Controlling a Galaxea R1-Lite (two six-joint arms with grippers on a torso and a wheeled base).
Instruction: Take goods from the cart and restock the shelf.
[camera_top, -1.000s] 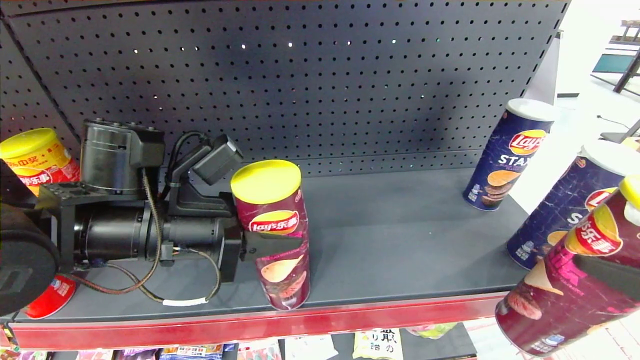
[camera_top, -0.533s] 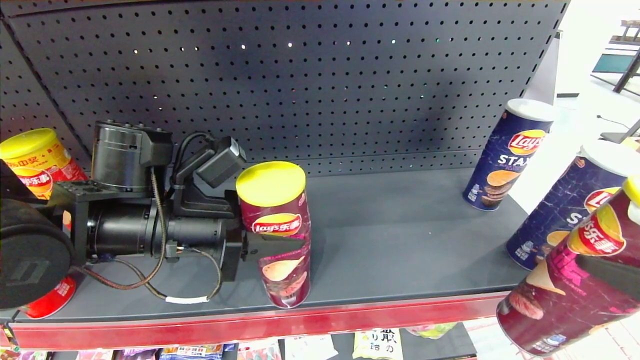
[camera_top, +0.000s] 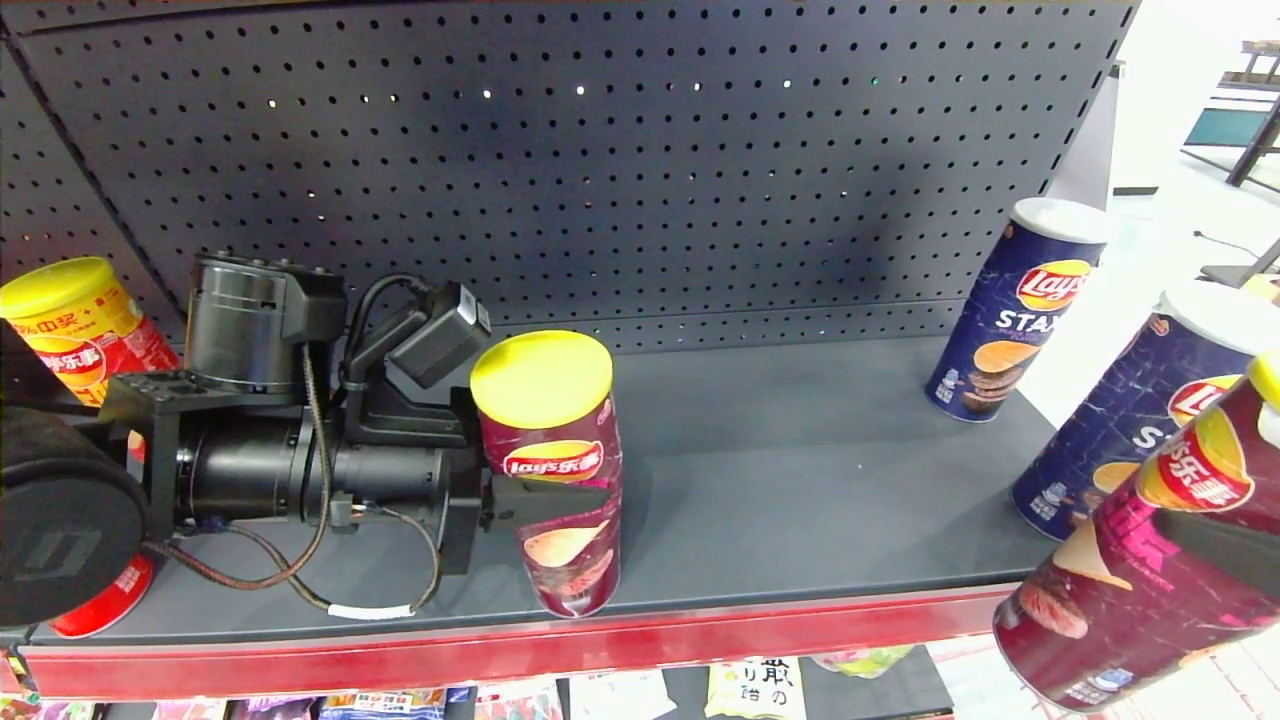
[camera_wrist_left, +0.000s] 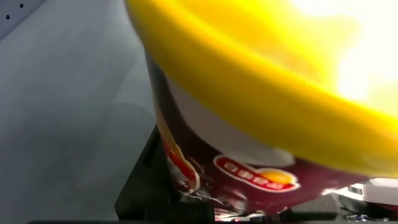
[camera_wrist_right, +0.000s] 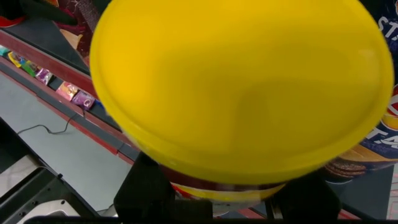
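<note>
The dark shelf is lying under my left gripper, whose jaws are clamping an upright maroon chip can near the front edge. My right gripper is gripping a second maroon can, tilted, with a blue can just behind.

grey shelf: maroon can front, red can far left, blue can right, second blue can beside.
</note>
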